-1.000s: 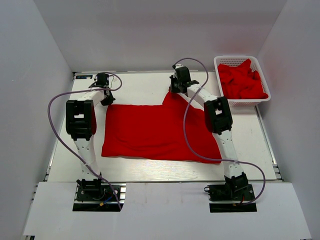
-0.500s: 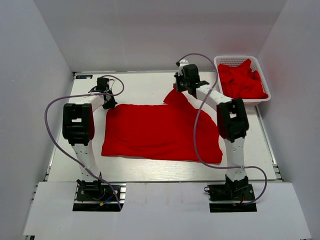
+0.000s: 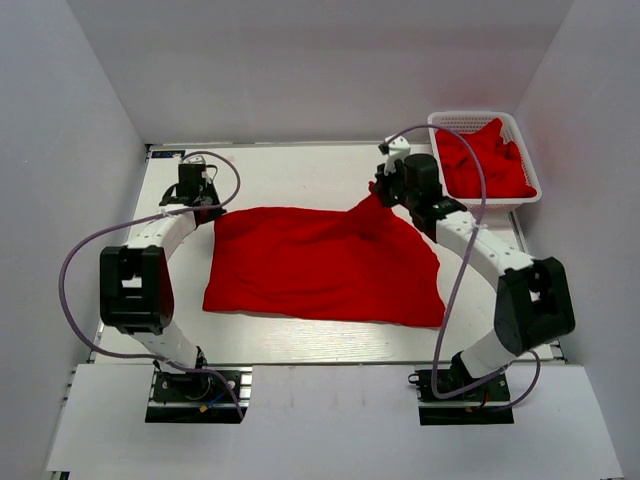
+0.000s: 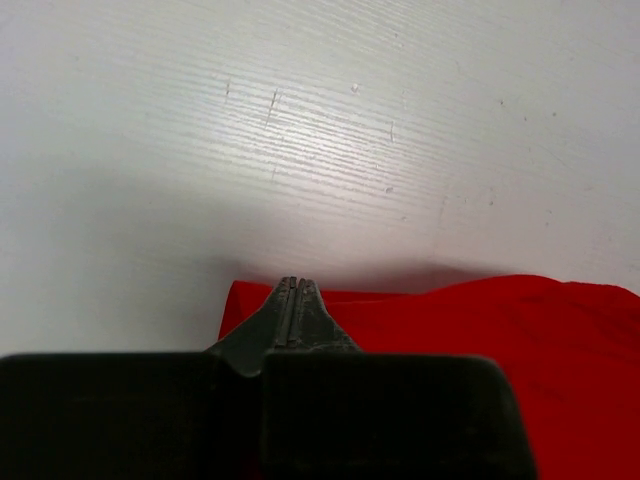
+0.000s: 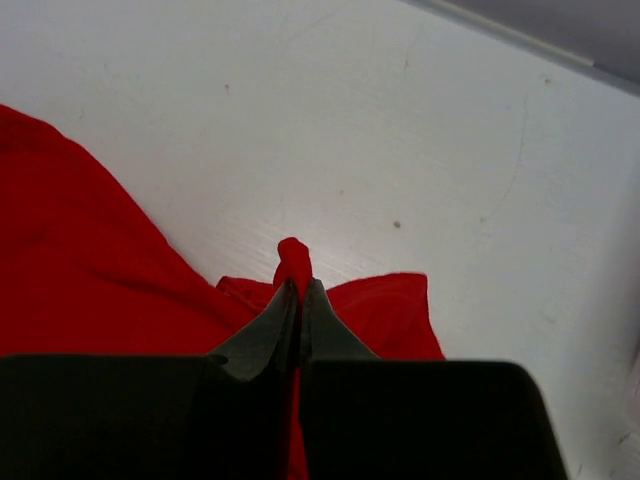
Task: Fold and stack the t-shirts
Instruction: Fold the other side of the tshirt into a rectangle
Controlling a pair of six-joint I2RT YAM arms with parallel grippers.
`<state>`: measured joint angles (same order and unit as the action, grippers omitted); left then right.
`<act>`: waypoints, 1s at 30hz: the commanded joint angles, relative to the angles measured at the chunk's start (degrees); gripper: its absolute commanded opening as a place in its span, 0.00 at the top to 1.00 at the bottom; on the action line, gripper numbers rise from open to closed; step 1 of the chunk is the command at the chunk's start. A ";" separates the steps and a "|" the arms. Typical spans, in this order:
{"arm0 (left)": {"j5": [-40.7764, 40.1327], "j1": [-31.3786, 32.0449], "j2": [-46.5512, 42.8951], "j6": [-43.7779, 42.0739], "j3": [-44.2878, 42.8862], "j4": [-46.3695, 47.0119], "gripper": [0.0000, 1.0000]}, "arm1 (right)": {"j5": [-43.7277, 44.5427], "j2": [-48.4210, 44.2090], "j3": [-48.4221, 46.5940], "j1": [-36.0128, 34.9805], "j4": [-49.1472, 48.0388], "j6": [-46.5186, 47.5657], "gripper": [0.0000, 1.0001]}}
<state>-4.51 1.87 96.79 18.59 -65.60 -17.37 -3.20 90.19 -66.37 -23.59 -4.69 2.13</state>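
T-shirt [image 3: 320, 265], the red one, was spread out mid-table [image 3: 290, 170], mostly flat, with its far right corner tented up off the surface. So was this flattening, or the first fold already? (kev)

Looked like the start of the first fold to me, no fold in it yet. Right gripper [image 5: 297, 285] had its fingers clamped on that raised corner, and a nub of red poked out past the tips. Left gripper [image 4: 290, 287] was pressed together right at the far left corner, but I couldn't tell if any cloth was actually caught in it. Basket [image 3: 470, 114] at the far right held more red shirts [image 3: 485, 160]. (mira)

Next move? (kev)

I'd guess bring both far corners over to the near edge and lay them down. Whether the left one was already gripped, I couldn't say. (mira)
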 commanded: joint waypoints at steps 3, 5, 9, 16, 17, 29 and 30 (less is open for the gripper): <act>-2.87 0.15 -8.28 1.10 4.77 0.49 1.00 | -1.36 -10.44 7.65 -0.31 -1.03 1.56 1.00; -4.27 0.15 -10.92 1.79 6.09 0.49 1.00 | -3.81 -13.88 11.16 -0.57 0.37 1.30 1.00; -6.55 0.15 -12.85 3.38 8.91 -1.70 1.00 | -5.75 -22.40 16.79 -1.45 2.75 -1.33 1.00; -8.32 -0.37 -14.00 5.58 12.86 -2.59 1.00 | -7.26 -31.57 23.91 -4.61 9.95 -5.02 1.00; -8.32 -0.37 -14.00 6.10 12.87 -2.59 1.00 | -6.82 -32.35 24.61 -5.31 10.57 -5.55 1.00; -10.69 -0.37 -14.00 11.29 16.47 -8.20 1.00 | 2.93 -37.46 31.91 -11.03 19.01 -14.08 0.99; -10.69 -0.37 -14.00 11.29 16.47 -8.21 1.00 | 2.94 -37.63 32.35 -11.38 19.19 -14.61 0.94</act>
<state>-13.32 1.80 85.38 27.55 -50.11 -23.35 -3.36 54.00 -35.14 -34.28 12.62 -9.04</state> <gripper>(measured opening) 0.014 0.057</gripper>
